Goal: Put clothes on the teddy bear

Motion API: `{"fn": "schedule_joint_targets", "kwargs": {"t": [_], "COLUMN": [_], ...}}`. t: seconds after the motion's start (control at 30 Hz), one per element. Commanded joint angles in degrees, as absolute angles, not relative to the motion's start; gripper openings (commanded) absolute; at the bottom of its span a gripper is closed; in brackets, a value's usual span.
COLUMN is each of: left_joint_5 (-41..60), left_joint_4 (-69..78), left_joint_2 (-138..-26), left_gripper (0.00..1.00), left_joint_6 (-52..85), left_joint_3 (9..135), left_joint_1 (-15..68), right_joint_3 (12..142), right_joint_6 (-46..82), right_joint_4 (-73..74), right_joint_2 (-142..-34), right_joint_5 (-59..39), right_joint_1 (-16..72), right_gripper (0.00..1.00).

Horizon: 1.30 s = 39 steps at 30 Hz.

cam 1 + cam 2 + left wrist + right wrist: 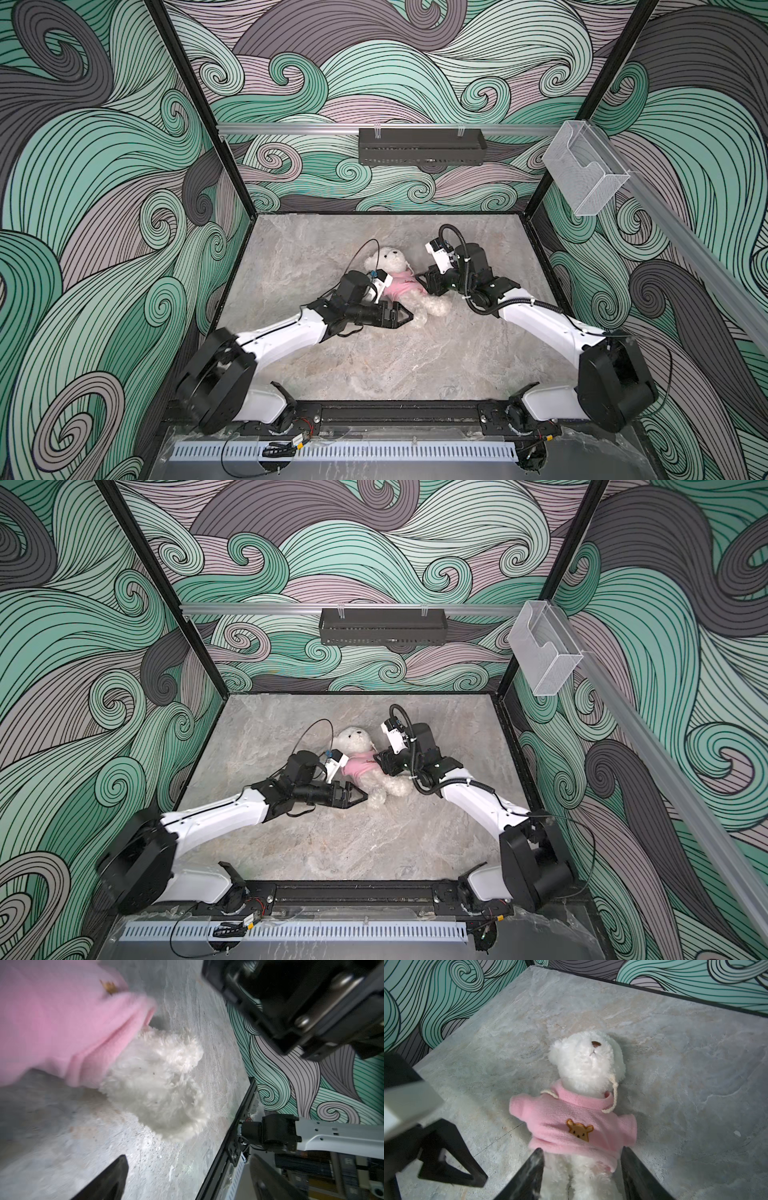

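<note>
Top views, both: teddy bear (388, 261) on its back on the table (374, 365), head far-left, legs near-right, pink shirt (402, 286) on the torso. Beside one leg (419, 321) sits the left gripper (402, 316); the right gripper (426, 280) is at the opposite flank, nearer the shirt.

Right wrist: jaws apart, astride the hem (602, 1157), pinching nothing. Bear's long axis runs straight away from the tool. Clear here: bear-face print (579, 1130), neck cord (613, 1095).

Left wrist: jaws wide, empty; leg just ahead, off-centre.

Looks dressed; paws past sleeves unconfirmed.
</note>
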<state>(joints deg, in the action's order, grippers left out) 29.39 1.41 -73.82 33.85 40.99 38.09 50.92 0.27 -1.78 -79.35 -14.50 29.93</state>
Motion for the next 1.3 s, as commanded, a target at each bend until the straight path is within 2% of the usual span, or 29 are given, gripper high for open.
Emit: {"fn": "schedule_joint_targets", "kwargs": {"t": [0.0,0.07,0.17,0.27,0.43,0.57,0.73,0.8,0.93,1.03,1.17,1.27], "left_joint_5": [18.63,10.36,8.05,8.47,12.45,20.18,26.51,26.56,24.11,22.86,19.37,17.42], "left_joint_4": [-13.32,-16.29,-20.5,-20.92,-18.26,-15.11,-4.05,-0.24,0.87,0.27,-0.11,0.09], "left_joint_2": [-63.67,-58.99,-56.7,-56.69,-59.4,-62.85,-66.1,-67.38,-72.45,-76.67,-81.02,-85.91], "left_gripper": [0.94,0.93,0.91,0.87,0.83,0.77,0.66,0.62,0.54,0.46,0.31,0.26], "left_joint_6": [26.43,28.05,30.82,32.38,32.12,30.49,30.58,28.53,21.97,16.24,7.9,3.76], "left_joint_3": [41.15,40.86,41.79,42.0,42.51,43.14,40.72,40.36,42.76,46.38,50.14,53.06], "left_joint_1": [34.72,31.37,23.35,18.0,17.23,17.31,19.52,22.02,27.72,31.94,36.19,37.39], "right_joint_3": [48.17,47.46,49.07,51.82,51.2,49.53,44.42,41.84,38.21,35.87,35.33,34.89], "right_joint_6": [-4.92,-6.56,-10.15,-12.81,-13.77,-14.67,-13.3,-11.54,-7.26,-4.37,-1.39,0.16], "right_joint_4": [0.7,2.76,2.6,1.84,6.02,10.57,17.07,20.34,25.39,29.32,30.85,32.4], "right_joint_2": [-78.52,-79.32,-83.39,-88.68,-94.19,-96.98,-95.37,-94.05,-92.66,-92.03,-92.33,-92.72], "right_joint_5": [-10.4,-8.32,-2.29,4.05,12.96,11.32,3.39,-0.15,-8.61,-13.91,-21.24,-24.03], "right_joint_1": [35.07,38.38,42.92,46.3,46.92,45.77,42.53,40.53,36.27,33.43,29.74,28.03], "right_gripper": [0.72,0.79,0.87,0.89,0.86,0.69,0.36,0.24,0.09,0.0,0.0,0.0]}}
